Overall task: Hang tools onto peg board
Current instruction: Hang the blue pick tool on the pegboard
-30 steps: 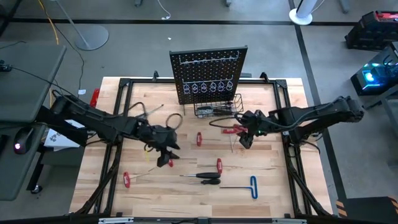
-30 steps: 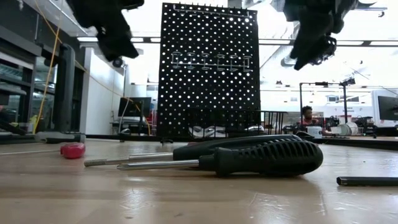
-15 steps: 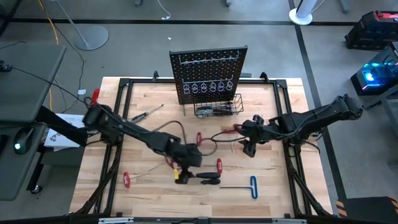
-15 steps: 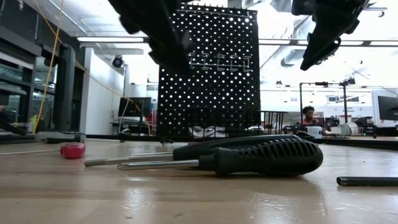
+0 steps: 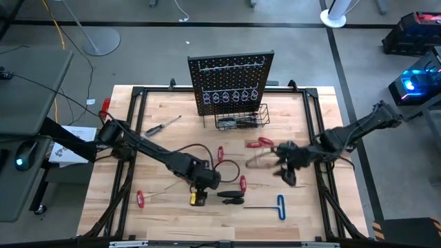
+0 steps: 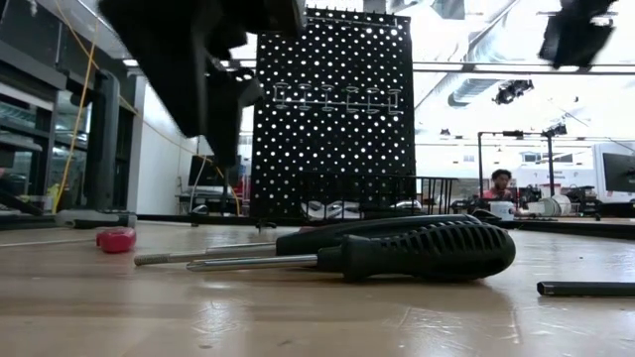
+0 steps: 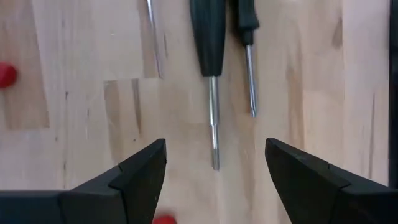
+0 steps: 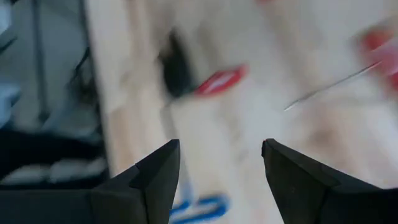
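Swung in from the left: left gripper [image 7: 214,165], fingers spread, empty, over black screwdrivers [image 5: 227,198] on wooden table [image 5: 310,207]. Right gripper [image 5: 288,173] spread, empty, right side. Peg board [image 5: 230,83] upright at far edge. Person [image 6: 499,188] seated in room beyond.

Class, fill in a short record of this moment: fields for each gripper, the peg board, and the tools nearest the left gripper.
left gripper: open, empty, above the black-handled screwdrivers
right gripper: open, empty, over the table's right side
peg board: upright at the table's back edge, wire basket at its foot
blue T-handle key: flat on the table, near the front
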`<state>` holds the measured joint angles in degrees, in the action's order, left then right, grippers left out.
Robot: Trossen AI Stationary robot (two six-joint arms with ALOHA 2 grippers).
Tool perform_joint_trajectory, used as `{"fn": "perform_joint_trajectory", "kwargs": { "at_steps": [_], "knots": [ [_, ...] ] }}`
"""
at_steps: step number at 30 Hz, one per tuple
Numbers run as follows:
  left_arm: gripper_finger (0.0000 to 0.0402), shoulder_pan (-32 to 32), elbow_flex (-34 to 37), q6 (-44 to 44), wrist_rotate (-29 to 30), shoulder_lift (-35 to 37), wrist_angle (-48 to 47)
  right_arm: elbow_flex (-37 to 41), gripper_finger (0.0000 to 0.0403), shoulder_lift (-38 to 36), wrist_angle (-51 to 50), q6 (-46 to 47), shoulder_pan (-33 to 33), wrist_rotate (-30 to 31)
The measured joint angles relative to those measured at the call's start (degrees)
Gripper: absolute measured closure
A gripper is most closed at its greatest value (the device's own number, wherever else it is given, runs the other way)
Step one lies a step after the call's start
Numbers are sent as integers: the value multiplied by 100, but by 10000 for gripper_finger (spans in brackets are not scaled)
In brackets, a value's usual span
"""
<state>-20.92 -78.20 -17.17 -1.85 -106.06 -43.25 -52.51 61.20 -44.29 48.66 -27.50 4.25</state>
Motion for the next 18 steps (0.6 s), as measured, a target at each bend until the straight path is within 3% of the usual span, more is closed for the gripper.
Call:
{"fn": "perform_joint_trajectory", "kwargs": {
  "at_steps": [4,8,13,18],
  "knots": [
    [135,-118,308,-30,542,142,347,0,183,595,430,509,-855,-131],
    [135,-211,716,-409,655,230,1312,-30,183,1469,1037,753,-1395,-208],
    [135,-358,832,-856,677,227,1795,-445,183,2563,626,768,-1703,-241],
    [135,-456,836,-1081,973,227,1752,-865,183,3478,534,182,-1804,-7]
  ]
}}
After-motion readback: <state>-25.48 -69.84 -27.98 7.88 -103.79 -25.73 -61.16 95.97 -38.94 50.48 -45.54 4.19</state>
